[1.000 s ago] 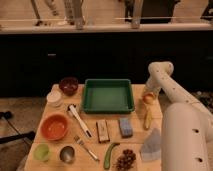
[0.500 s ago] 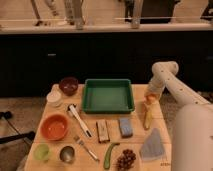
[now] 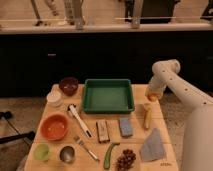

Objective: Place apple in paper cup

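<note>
The apple (image 3: 152, 98), small and orange-yellow, is at the table's right edge beside the green tray. My gripper (image 3: 154, 92) is above it at the end of the white arm and is shut, hiding its top. The paper cup (image 3: 54, 98), short and cream-coloured, stands at the far left of the table, just in front of the dark maroon bowl (image 3: 68, 85). The whole width of the tray lies between the gripper and the cup.
A green tray (image 3: 108, 106) fills the back middle. An orange bowl (image 3: 54, 127), a light green cup (image 3: 41, 151) and a metal cup (image 3: 66, 153) stand front left. A yellow corn-like item (image 3: 147, 116), blue sponge (image 3: 125, 126), grapes (image 3: 125, 160) and grey cloth (image 3: 152, 145) lie front right.
The arm's elbow has shifted slightly to the right and the gripper has risen and closed. The apple has hardly moved.
</note>
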`<action>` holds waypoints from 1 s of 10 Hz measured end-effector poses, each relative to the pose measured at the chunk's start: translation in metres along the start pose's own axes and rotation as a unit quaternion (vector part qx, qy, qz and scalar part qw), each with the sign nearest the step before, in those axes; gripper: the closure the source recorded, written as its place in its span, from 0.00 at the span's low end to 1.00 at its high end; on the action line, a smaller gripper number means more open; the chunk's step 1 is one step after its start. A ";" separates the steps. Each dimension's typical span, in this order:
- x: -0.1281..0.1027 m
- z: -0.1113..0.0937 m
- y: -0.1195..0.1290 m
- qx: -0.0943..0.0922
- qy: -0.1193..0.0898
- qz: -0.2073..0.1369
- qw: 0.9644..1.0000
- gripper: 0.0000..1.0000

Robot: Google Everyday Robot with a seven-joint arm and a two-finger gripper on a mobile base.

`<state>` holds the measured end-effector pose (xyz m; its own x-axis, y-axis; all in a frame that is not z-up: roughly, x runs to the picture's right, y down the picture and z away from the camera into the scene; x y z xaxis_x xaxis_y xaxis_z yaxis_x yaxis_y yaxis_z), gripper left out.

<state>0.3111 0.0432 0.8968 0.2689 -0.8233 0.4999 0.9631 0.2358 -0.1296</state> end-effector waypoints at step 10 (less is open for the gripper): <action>-0.014 -0.031 -0.024 0.023 -0.005 -0.006 1.000 1.00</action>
<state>0.2849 0.0335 0.8662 0.2575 -0.8212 0.5092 0.9645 0.2506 -0.0836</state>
